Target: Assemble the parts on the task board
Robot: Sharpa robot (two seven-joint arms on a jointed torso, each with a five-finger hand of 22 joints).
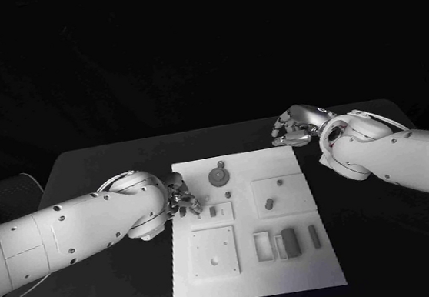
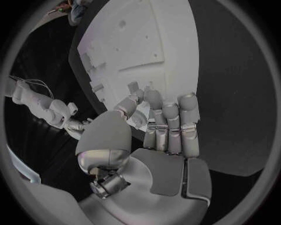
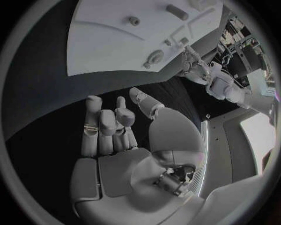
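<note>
Head view | task board betw. hands | black table around

A black tabletop stands against an unlit, dark background, its matte surface running from the far edge toward the camera and reaching out on both sides in the head view. The same dark surface curves across the left wrist view and the right wrist view. A thin pale cable loops just off the tabletop's near-left corner.
</note>
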